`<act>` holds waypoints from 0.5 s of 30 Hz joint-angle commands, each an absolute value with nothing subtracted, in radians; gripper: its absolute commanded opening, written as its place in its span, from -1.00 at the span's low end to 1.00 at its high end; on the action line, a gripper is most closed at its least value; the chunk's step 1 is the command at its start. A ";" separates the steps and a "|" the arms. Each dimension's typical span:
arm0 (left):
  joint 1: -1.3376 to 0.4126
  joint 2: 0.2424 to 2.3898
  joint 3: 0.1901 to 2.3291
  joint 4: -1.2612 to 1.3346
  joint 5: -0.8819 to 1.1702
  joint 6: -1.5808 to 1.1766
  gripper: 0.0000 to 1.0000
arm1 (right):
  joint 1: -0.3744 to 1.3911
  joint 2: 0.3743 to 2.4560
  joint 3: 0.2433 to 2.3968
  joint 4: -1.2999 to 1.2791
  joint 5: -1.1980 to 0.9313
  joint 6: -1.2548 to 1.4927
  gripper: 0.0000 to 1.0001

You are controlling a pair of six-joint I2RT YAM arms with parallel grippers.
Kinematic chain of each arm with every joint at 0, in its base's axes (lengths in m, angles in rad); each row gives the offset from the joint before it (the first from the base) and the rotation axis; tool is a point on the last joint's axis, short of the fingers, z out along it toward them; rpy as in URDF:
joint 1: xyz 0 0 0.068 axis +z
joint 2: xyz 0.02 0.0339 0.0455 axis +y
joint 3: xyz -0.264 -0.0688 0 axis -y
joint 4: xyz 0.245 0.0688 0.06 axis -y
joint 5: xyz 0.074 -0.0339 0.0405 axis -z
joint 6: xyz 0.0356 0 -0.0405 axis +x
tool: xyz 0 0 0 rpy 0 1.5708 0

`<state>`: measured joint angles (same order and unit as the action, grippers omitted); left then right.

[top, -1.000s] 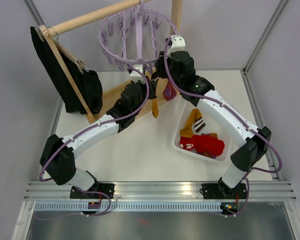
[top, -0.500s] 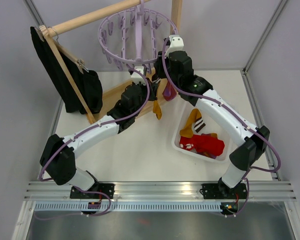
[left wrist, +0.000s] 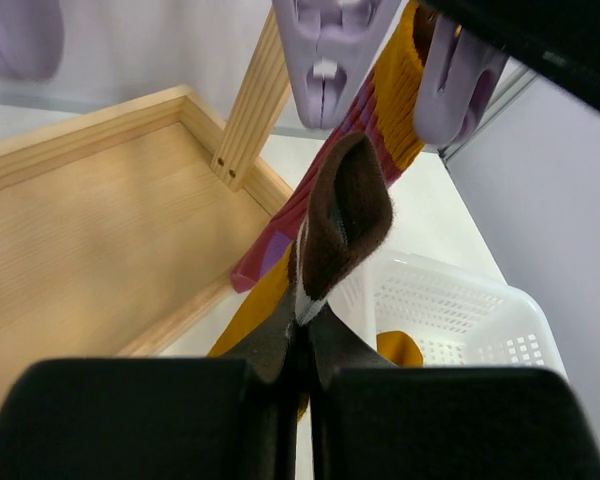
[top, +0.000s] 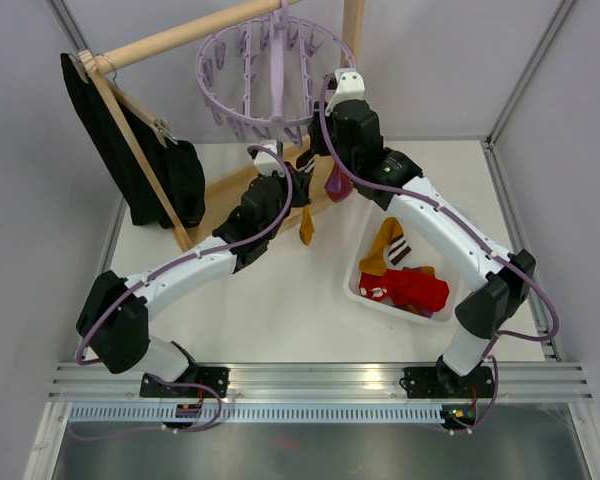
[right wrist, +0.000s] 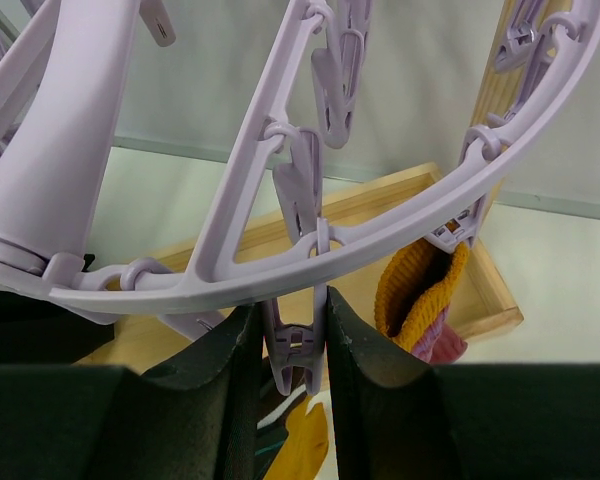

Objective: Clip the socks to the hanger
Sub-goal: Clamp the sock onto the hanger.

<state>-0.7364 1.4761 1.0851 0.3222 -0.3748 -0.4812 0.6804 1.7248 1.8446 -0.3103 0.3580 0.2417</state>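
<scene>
My left gripper (left wrist: 302,318) is shut on the brown, white-striped cuff of a mustard sock (left wrist: 345,215), which hangs below it (top: 307,226) just under the lavender hanger (top: 275,70). My right gripper (right wrist: 292,312) is shut on one dangling peg (right wrist: 296,350) of the hanger ring (right wrist: 380,250), a finger on each side of it. Beside it a mustard and pink sock (right wrist: 420,290) hangs clipped to a neighbouring peg, and shows maroon in the top view (top: 338,184). More socks, red (top: 417,288) and mustard (top: 384,246), lie in the white basket (top: 351,286).
The hanger hangs from a wooden rack pole (top: 170,40). A wooden hanger with a black garment (top: 130,150) leans at the left. The rack's wooden base frame (left wrist: 100,250) lies under both grippers. The basket wall (left wrist: 450,300) is close to the right of the left gripper.
Both arms have shifted slightly. The left wrist has swung a little to the left with the sock still held, and the right arm has shifted with its gripper staying put at the hanger ring.
</scene>
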 commanded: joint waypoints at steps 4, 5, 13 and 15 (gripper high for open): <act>-0.747 1.422 1.035 0.442 -0.413 -0.535 -0.95 | 0.690 1.735 1.911 -0.253 0.419 0.247 -1.00; -0.747 1.422 1.032 0.445 -0.414 -0.538 -0.95 | 0.692 1.733 1.911 -0.256 0.420 0.247 -0.99; -0.750 1.419 1.015 0.491 -0.400 -0.546 -0.95 | 0.704 1.749 1.911 -0.259 0.439 0.247 -0.99; -0.750 1.417 1.014 0.497 -0.397 -0.545 -0.95 | 0.707 1.750 1.911 -0.259 0.440 0.247 -1.00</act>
<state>-0.7441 1.4506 1.0214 0.4232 -0.3912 -0.5133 0.7025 1.7397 1.8561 -0.3149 0.4099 0.2405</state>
